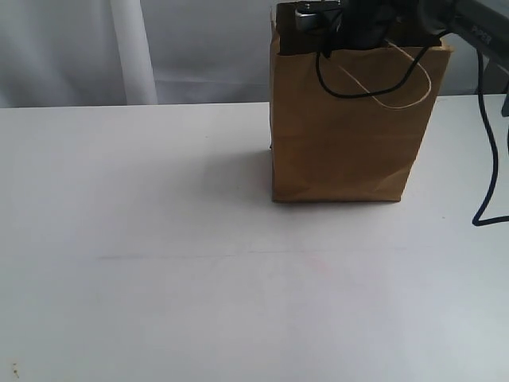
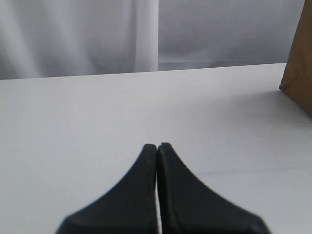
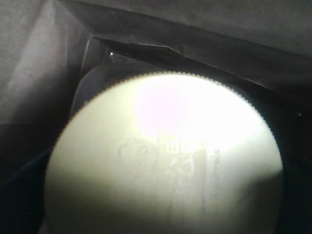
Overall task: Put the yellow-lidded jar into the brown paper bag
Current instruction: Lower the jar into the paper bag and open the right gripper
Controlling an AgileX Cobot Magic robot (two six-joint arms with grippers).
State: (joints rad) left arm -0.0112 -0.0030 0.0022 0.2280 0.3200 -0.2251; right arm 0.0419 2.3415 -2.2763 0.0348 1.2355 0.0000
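Yellow-lidded jar (image 3: pixel 163 161) sits in paper bag (image 1: pixel 342 151) beneath right gripper.

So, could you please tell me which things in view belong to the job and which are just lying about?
Job:
yellow-lidded jar, only its lid showing
brown paper bag

Not the job:
left hand, shut on nothing
table
curtain
black cable

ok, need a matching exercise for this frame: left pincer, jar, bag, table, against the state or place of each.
Things:
1. left pincer
2. yellow-lidded jar
3. brown paper bag
4. table

States or places:
A. stands upright on the table
B. shut, holding nothing
C. white, bears the bag
D. down inside the bag

Pairs: 1-B, 2-D, 3-A, 4-C
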